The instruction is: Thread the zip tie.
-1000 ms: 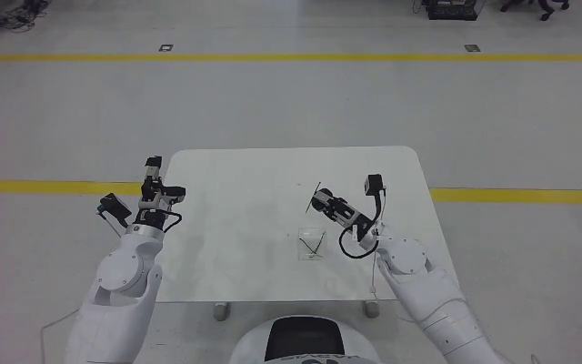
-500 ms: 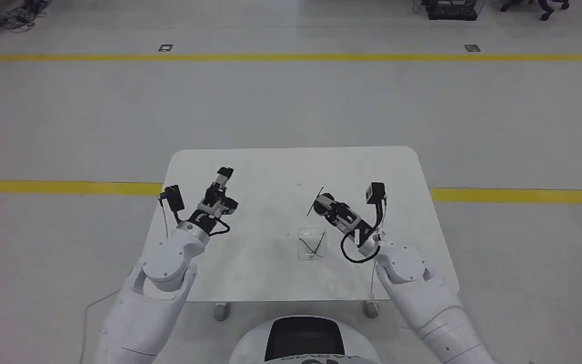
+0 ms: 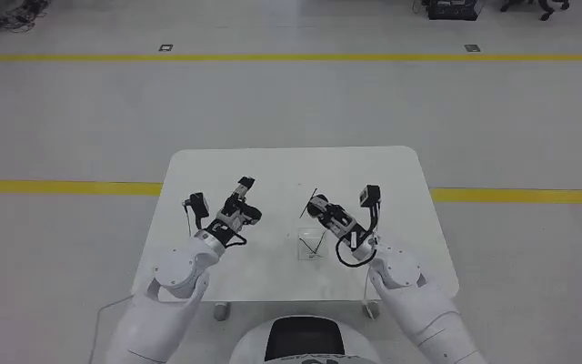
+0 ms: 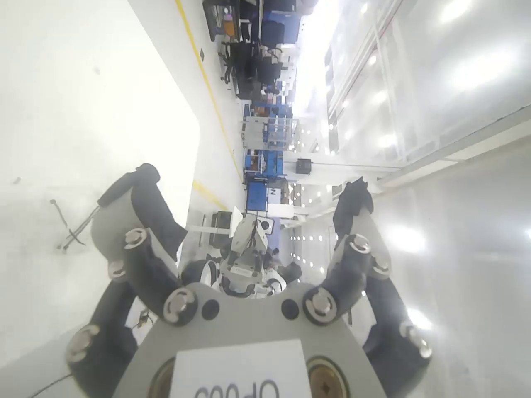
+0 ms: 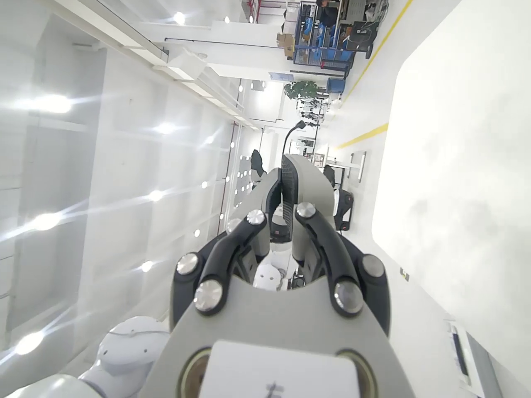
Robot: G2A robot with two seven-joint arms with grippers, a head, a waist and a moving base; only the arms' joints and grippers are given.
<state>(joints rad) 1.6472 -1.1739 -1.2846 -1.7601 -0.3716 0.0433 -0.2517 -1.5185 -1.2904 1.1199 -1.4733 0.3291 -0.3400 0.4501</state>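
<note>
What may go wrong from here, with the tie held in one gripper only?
The zip tie is thin and sticks far out of the shut right gripper; it may flex, so its tip could miss.
The open left gripper holds nothing; if it closes off-centre, it might knock the tie loose.

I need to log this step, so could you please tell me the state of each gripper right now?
Left gripper: open, holding nothing.
Right gripper: shut on a zip tie, whose end sticks out in front.
</note>
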